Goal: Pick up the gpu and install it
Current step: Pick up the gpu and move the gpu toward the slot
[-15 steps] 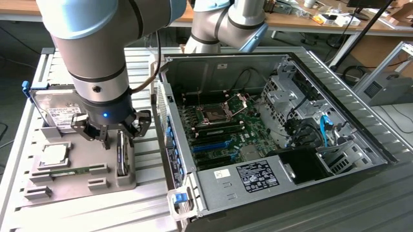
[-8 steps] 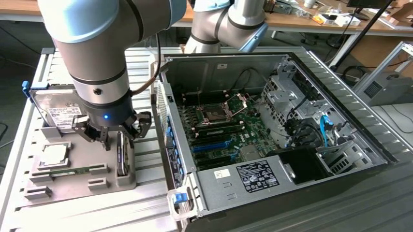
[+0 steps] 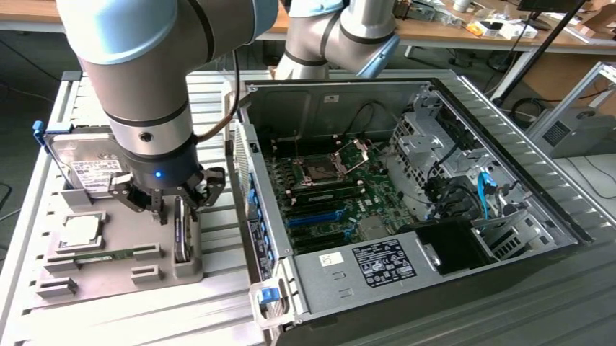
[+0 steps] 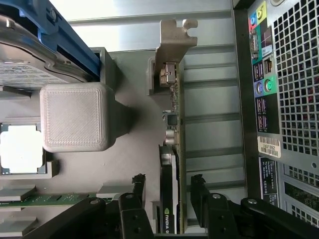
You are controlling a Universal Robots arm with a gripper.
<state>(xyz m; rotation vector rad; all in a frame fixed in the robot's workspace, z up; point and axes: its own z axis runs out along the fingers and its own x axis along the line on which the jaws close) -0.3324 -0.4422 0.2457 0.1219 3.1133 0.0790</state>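
The gpu [image 4: 172,149] stands on edge in a slot of the grey holder [image 3: 106,277], which lies on the slatted table [image 3: 144,317] just beside the open computer case [image 3: 385,94], on the exterior view's left. Its silver bracket [image 4: 174,45] points toward the back of the table.

The gripper [image 3: 166,204] is down over the card. Its fingers [image 4: 198,191] are spread, one on each side of it, and neither seems to touch it yet.

The wrist view suggests the main risk. The finger on the bare board side looks nearer to the card than the one facing the black cooler shroud [image 4: 167,184]. If so, the nearer finger would land first and push the card sideways, tilting or jamming it in its slot. The shroud is smooth and the board thin, so a shallow pinch could let the card swivel once it is lifted. A tilted card could also drag on the holder's walls as it rises. The hard drive [image 3: 91,162], processor [image 3: 79,231] and memory stick [image 3: 115,254] share the holder, so a jolt could disturb them too.
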